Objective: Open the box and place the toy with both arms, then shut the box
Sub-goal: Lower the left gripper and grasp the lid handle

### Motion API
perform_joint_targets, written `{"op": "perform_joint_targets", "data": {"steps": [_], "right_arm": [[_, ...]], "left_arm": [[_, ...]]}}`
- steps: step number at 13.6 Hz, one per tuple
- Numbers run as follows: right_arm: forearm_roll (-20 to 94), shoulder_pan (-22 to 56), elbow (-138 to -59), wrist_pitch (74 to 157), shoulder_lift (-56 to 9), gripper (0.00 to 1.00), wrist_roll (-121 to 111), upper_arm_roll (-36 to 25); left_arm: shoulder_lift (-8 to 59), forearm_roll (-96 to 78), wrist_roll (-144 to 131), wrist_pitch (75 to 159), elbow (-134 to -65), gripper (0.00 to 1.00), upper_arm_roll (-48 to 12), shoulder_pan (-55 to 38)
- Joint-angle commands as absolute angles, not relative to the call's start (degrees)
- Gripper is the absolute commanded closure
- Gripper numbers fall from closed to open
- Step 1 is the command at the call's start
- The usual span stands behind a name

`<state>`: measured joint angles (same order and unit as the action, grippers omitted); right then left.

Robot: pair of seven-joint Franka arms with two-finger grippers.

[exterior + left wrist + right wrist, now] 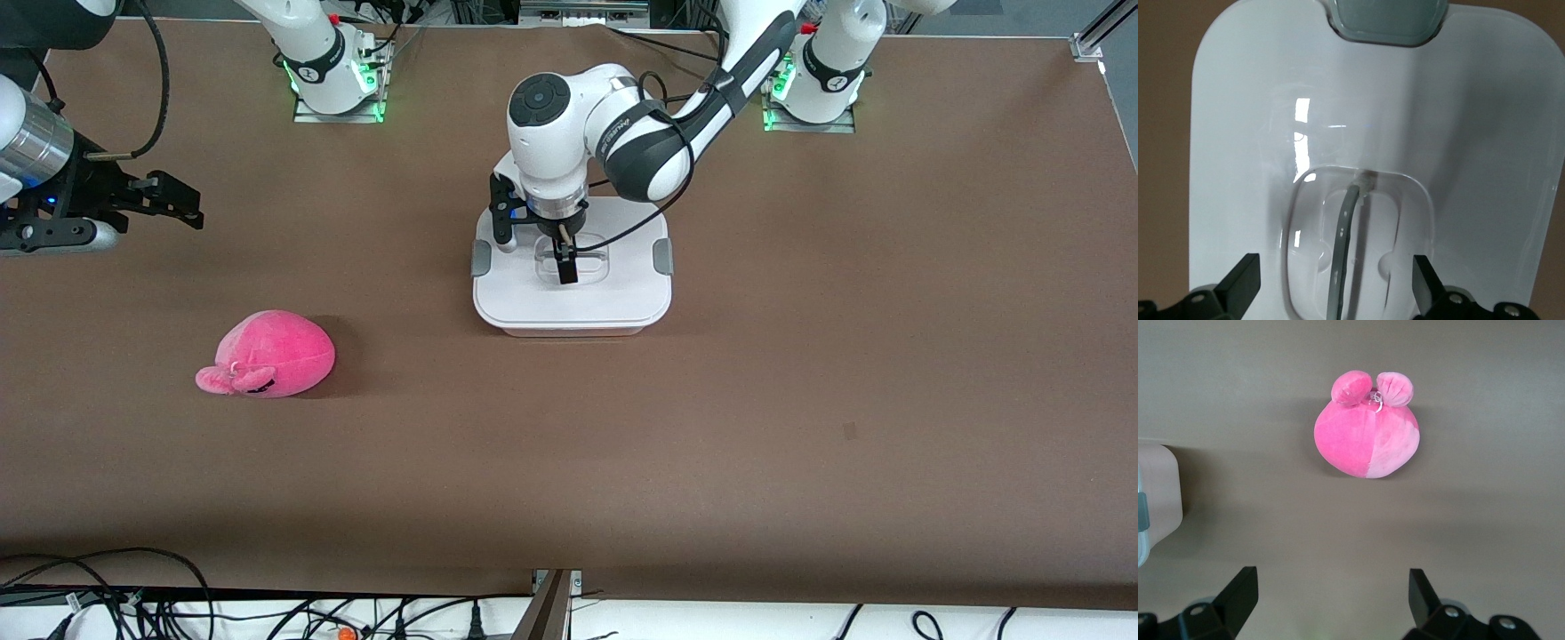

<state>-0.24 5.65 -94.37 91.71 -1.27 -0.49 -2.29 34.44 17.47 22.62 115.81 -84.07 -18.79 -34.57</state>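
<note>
Currently the box (pixel 572 289) is sitting closed at frame centre, white lid (pixel 613 298) on, grey side clips (pixel 481 258) showing on both short sides. The left gripper (pixel 566 258) is hanging directly over the lid's clear recessed handle (pixel 1345 257), fingers (pixel 1241 283) spread wide on either side of the recess, gripping nothing. In the left wrist view the grey handle bar is running up the middle of the gap between the fingertips. Can't tell whether the tips are touching the lid.

The toy (pixel 271 354) is lying on the brown table (pixel 800 400) at lower left of the frame, well apart from the box, nearer the camera and toward the right arm's end.

The right gripper (pixel 173 203) is waiting at upper left of the frame, off the table surface, fingers (pixel 1238 593) wide open and empty. Its wrist view is showing the toy centred ahead of the gap and a box corner at the edge.

No readable labels or writing on the box, toy or grippers.
</note>
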Motion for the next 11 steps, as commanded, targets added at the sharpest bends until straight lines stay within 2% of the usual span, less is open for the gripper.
{"op": "perform_joint_targets", "data": {"steps": [1,4,5,6,7,11], "right_arm": [[-0.8,5.5,-92.9,91.1,-1.9,0.0,-0.9,-2.0],[-0.8,5.5,-92.9,91.1,-1.9,0.0,-0.9,-2.0],[-0.8,5.5,-92.9,91.0,-1.9,0.0,-0.9,-2.0],[-0.8,5.5,-92.9,91.0,-1.9,0.0,-0.9,-2.0],[-0.8,5.5,-92.9,91.0,-1.9,0.0,-0.9,-2.0],[-0.7,5.5,-92.9,91.0,-1.8,0.0,-0.9,-2.0]], "left_arm": [[34.5,18.9,16.0,114.8,-83.7,0.0,-18.5,-35.6],[33.9,19.1,13.8,111.9,-83.5,0.0,-18.5,-36.6],[33.6,19.1,13.8,111.9,-83.6,0.3,-18.5,-36.7],[33.6,19.2,14.4,111.9,-83.6,0.51,-18.5,-36.8],[33.4,19.1,14.0,111.8,-83.6,1.0,-18.5,-36.9],[32.8,18.5,9.3,109.0,-83.0,1.0,-18.6,-37.8]]}}
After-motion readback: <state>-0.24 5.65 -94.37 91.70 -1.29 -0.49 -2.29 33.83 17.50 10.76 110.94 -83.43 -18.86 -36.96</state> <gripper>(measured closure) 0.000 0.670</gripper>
